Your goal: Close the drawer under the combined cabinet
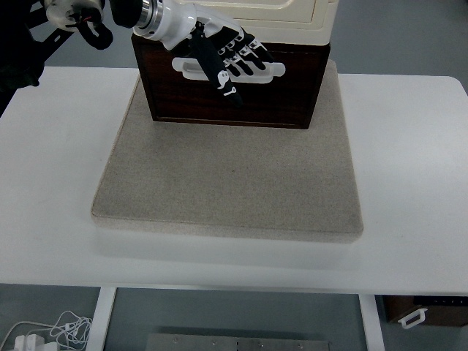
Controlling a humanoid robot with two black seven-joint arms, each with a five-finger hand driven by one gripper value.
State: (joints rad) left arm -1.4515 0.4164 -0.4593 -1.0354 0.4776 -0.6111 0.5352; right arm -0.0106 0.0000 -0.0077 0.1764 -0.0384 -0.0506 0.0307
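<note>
tabletop (409,241): white, wide; bare at left, right and near edges.
mat (234,183): grey-beige felt square, centred on the tabletop, reaching toward the far edge; nothing lying on its near half.
cabinet (292,18): cream upper unit at the far edge of the mat, cut off by the top of the view.
drawer (292,91): dark brown wood front directly under the cream unit, resting on the far part of the mat; front face is flush with the cream part.
handle (186,67): white looped pull on the upper middle of the drawer front, partly covered by the hand.
obstructions: nothing between the hand and the drawer front.
left hand (230,62): black-and-white fingered hand, lying across the drawer front over the handle; fingers extended and slightly spread, pointing to the right and down, not clenched around anything I can make out.
left arm: white forearm with a metal wrist ring, coming in from the top-left corner, angled down to the right.
under tabletop: white cables (62,329) on the floor near the left leg.
</note>
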